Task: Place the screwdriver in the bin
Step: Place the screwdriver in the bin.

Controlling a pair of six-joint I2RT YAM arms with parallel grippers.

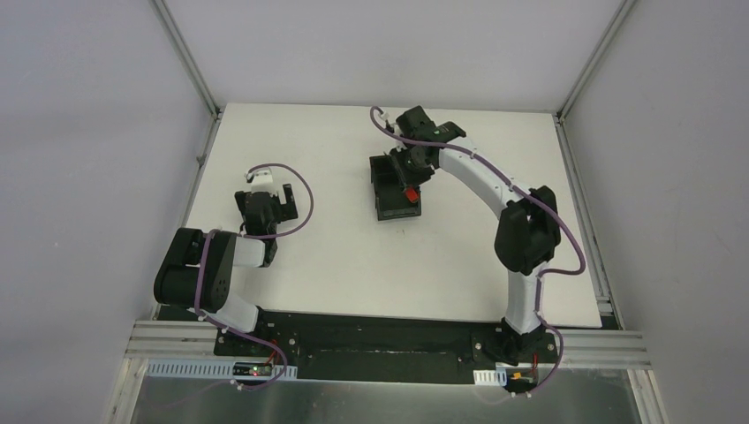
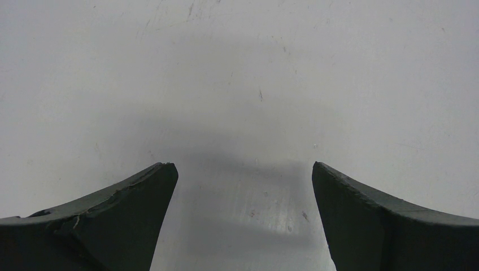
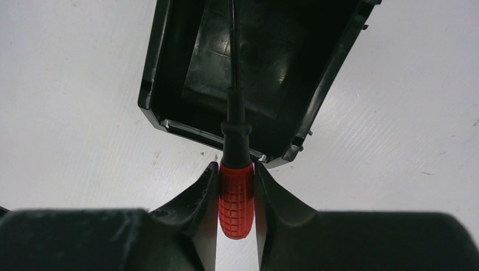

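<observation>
From above, we see the right gripper (image 1: pixel 412 177) at twelve o'clock on the table (image 1: pixel 309 265), over the bin (image 1: pixel 397 212); the left gripper (image 1: pixel 268 199) sits at nine. Our left wrist view shows its jaws spread wide, holding nothing. Our right wrist view shows the screwdriver (image 3: pixel 236 197) pinched by its red handle, shaft reaching over the bin. Released this far back, we judge, the handle could catch the near rim and tip out.

I'm looking at a white table (image 1: pixel 309 150) that fills the middle of the overhead frame. In the left wrist view its surface is matte, with faint scuffs and small dark specks. Directly on it sits the bin (image 1: pixel 397 212), black and open side up, just right of centre in the upper half.
</observation>
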